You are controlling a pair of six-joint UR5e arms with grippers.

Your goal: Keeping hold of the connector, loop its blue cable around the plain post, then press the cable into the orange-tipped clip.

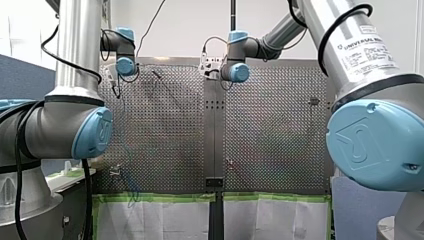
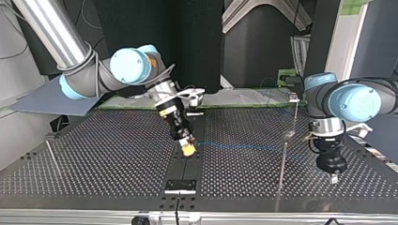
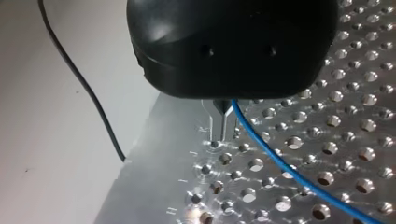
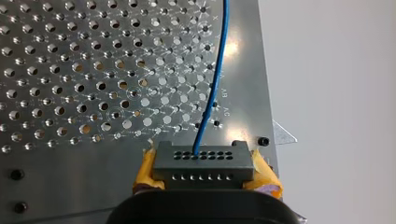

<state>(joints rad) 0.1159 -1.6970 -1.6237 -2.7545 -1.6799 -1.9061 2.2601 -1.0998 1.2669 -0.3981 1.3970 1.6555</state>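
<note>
My right end effector point(image 4: 204, 173) is closed, its yellow pads point(image 4: 147, 171) clamped on the dark connector point(image 4: 203, 158) over the perforated tabletop point(image 4: 70, 70). The blue cable point(image 4: 215, 79) runs ahead from the connector. My left end effector point(image 3: 222, 125) stands just beside that cable, and I cannot tell its grip

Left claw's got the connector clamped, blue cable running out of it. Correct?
Wrong arm. My right claw has the connector clamped, between its yellow pads; the right wrist view shows it. The blue cable does run out of the connector.
</note>
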